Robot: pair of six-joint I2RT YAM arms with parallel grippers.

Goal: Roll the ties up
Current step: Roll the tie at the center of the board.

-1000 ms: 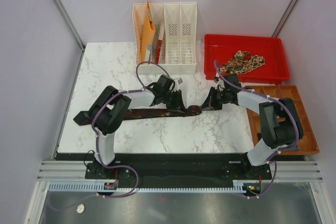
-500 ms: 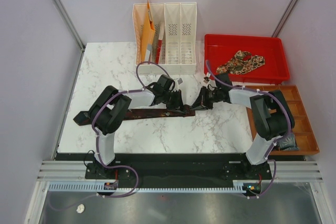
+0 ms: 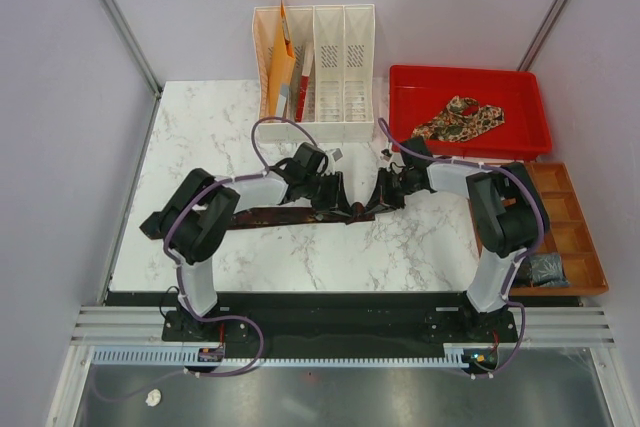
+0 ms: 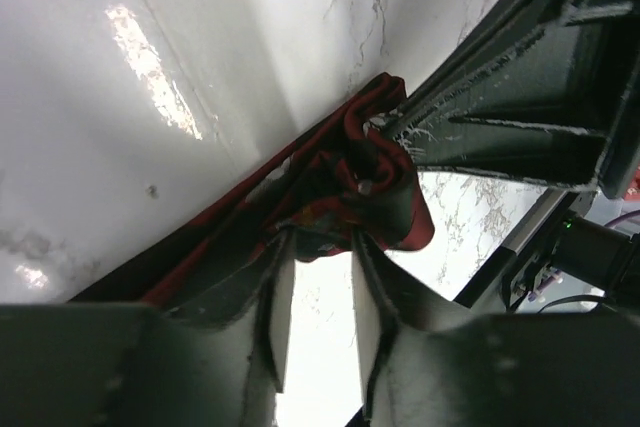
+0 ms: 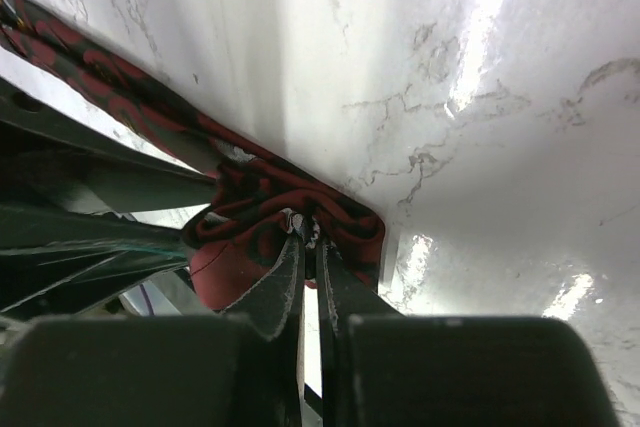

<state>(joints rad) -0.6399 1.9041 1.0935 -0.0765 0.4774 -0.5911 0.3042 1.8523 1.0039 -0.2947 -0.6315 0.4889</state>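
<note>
Pale walls (image 3: 60, 97) enclose a white marble tabletop (image 3: 200, 127). Across its middle lies the maroon tie (image 3: 275, 217). The left fingers (image 4: 232, 282) stand parted at its bunched end, and the right fingers (image 5: 275, 287) pinch that bunch. The paisley tie (image 3: 462, 117) sits in the far-right red tray (image 3: 410, 82).

Robot lab cell: plain grey walls (image 3: 50, 147), aluminium frame posts (image 3: 115, 17), marble-top bench (image 3: 200, 127).

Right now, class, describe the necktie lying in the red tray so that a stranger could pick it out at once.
Find the red plastic tray beside the white marble table's far right corner. The tan-and-brown paisley fabric necktie lies crumpled inside it. Unlike the dark maroon fabric necktie stretched along the table, it is pale and patterned.
</note>
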